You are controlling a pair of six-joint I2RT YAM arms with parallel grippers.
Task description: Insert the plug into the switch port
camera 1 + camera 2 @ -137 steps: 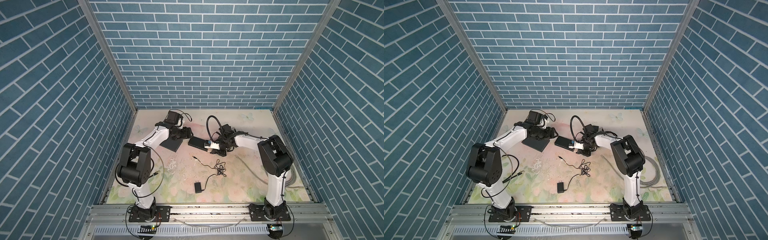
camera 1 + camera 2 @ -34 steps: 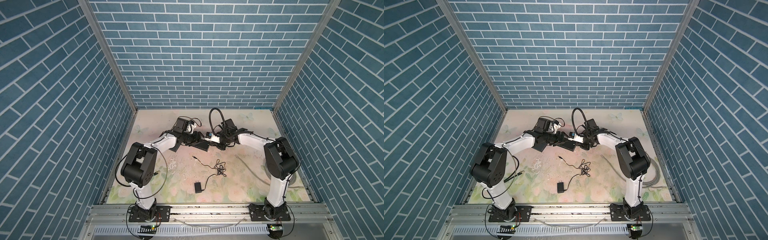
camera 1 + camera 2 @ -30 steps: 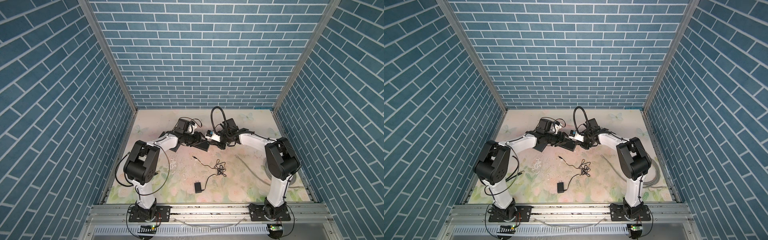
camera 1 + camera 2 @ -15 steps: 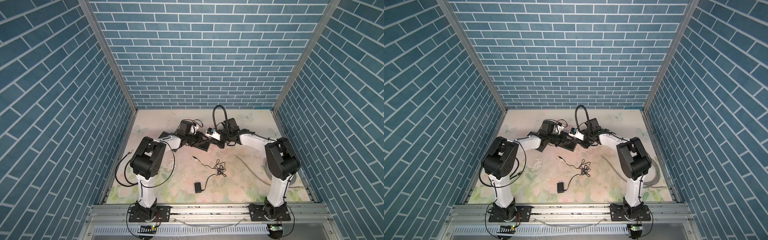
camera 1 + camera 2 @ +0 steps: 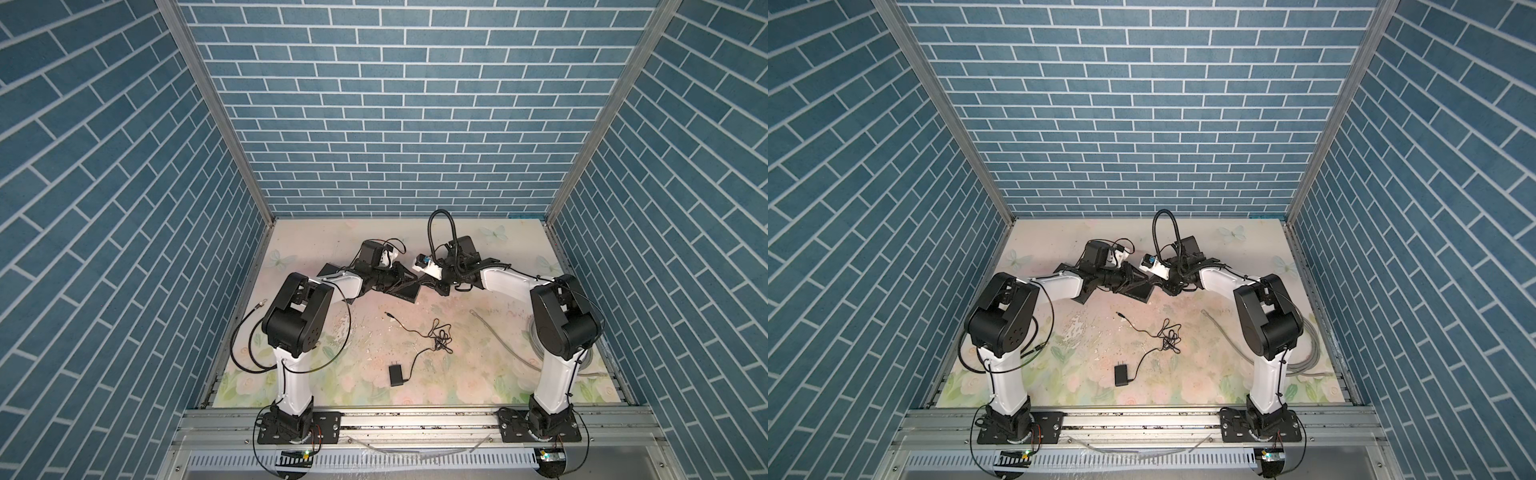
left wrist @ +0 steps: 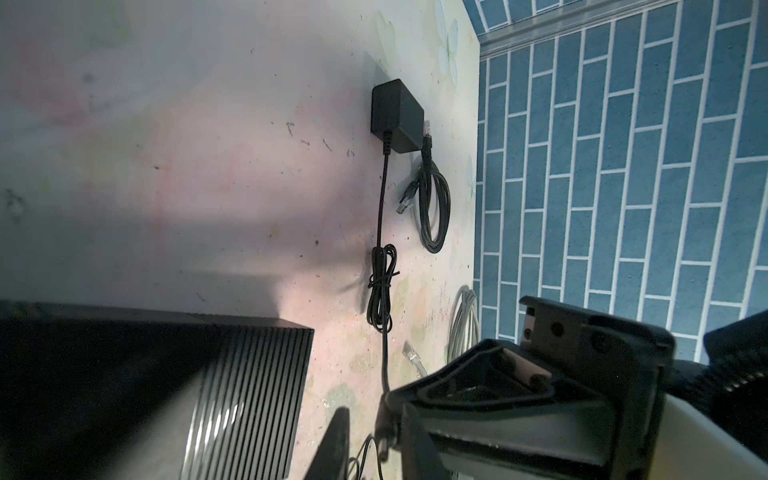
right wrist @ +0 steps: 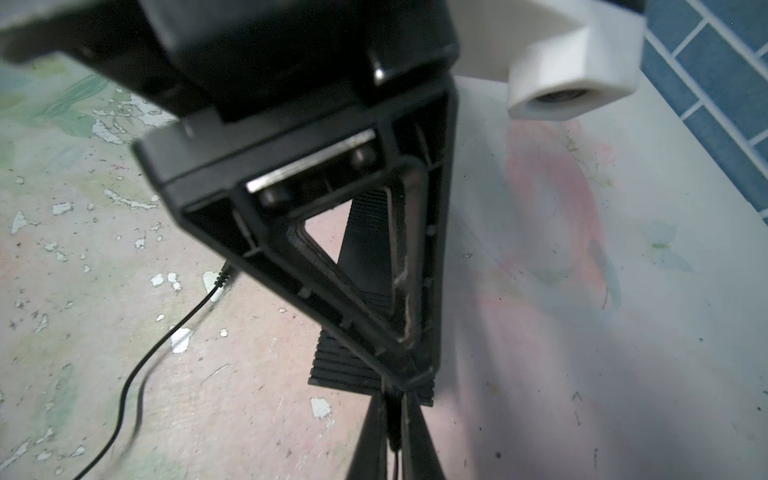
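A floral-printed table inside blue brick-patterned walls, with two robot arms reaching toward each other at its far middle. Between the two pincers lies the switch, a flat black box with fine parallel ribs on its top; its ports cannot be seen. The left pincer is drawn narrow, its two fingers forming a triangle whose tips sit on the switch. Whether they actually clamp it cannot be told. The right pincer is closed on the small black plug, its tips right at the near end of the switch and almost touching the left pincer's tips. The left pincer's frame fills most of the right wrist view and hides much of the switch. On the left pincer's outer side, a second flat black slab lies partly under the left forearm. Well to the right pincer's outer side, a grey cable trails toward a coil by the right arm's base. A coiled black network cable lies near a small black power adapter, well away from both pincers toward the arm bases. The adapter's thin black cord tangles midway. Another plug, a small black barrel tip on that cord, lies loose on the table near the pincers on their base-ward side, apart from the switch.
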